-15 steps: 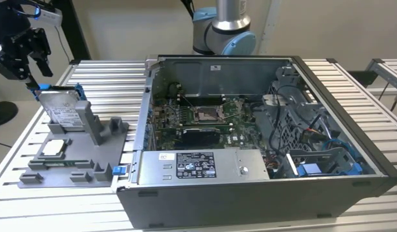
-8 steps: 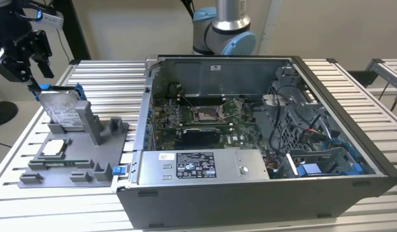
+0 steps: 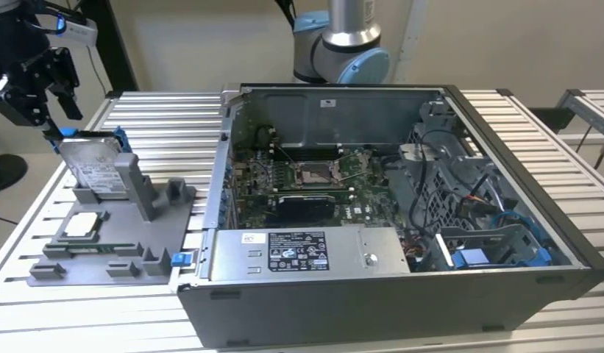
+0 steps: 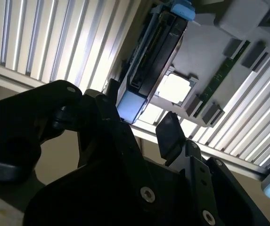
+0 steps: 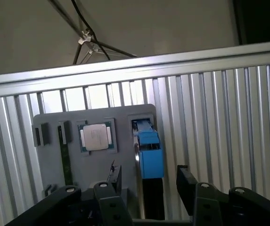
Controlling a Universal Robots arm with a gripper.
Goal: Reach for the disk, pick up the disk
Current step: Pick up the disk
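Black tool (image 5: 149,171), wide open and empty, hangs just above the upright silver-grey, blue-railed metal disk (image 5: 147,150), its thin edge in line with the gap.

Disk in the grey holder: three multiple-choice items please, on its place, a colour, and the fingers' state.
1. Where is the flat silver-grey metal disk?
A) inside the open computer case
B) on edge in the grey plastic holder
C) flat on the slatted table
2. Its plastic side rails are:
A) red
B) yellow
C) blue
3. The black gripper's fingers are:
A) open
B) shut on the disk
C) shut on the pale chip
Key: 1 B, the exterior view shows it standing there; 2 C, blue in both wrist views; 3 A, they stand apart in the first wrist view.
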